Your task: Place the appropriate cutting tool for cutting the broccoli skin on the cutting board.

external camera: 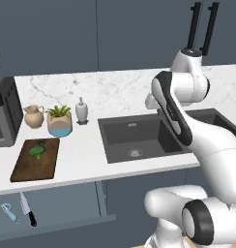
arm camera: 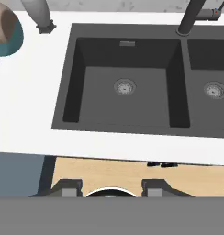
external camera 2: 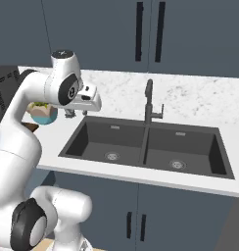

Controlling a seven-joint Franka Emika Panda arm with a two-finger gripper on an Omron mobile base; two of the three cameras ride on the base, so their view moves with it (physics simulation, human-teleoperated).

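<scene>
The gripper hangs above the white counter's edge at the left rim of the dark double sink, its fingers pointing down. In the hand view its two fingertips stand well apart with nothing between them: open and empty-handed, with the left basin's drain ahead of them and the counter's front edge just past them.

The left base view gives what the others lack. Well off to the gripper's left, the cutting board lies flat near the counter's front edge, and the broccoli sits on its far half. Below the counter line, lower still and farther left of the gripper, a drawer stands pulled out; the knife lies in it with its black handle toward the front, and the light-blue peeler is just beside it, apart from it. Behind the board stand a tan jug, a potted plant and a soap dispenser in a row by the marble backsplash.

The right base view shows the faucet upright behind the divider, to the gripper's right, and both basins. In the hand view the dispenser's base and the plant pot's rim cut in at the upper left corner.

Between gripper and board the counter is bare white surface; the arm's elbow hides part of the sink in the left base view.
</scene>
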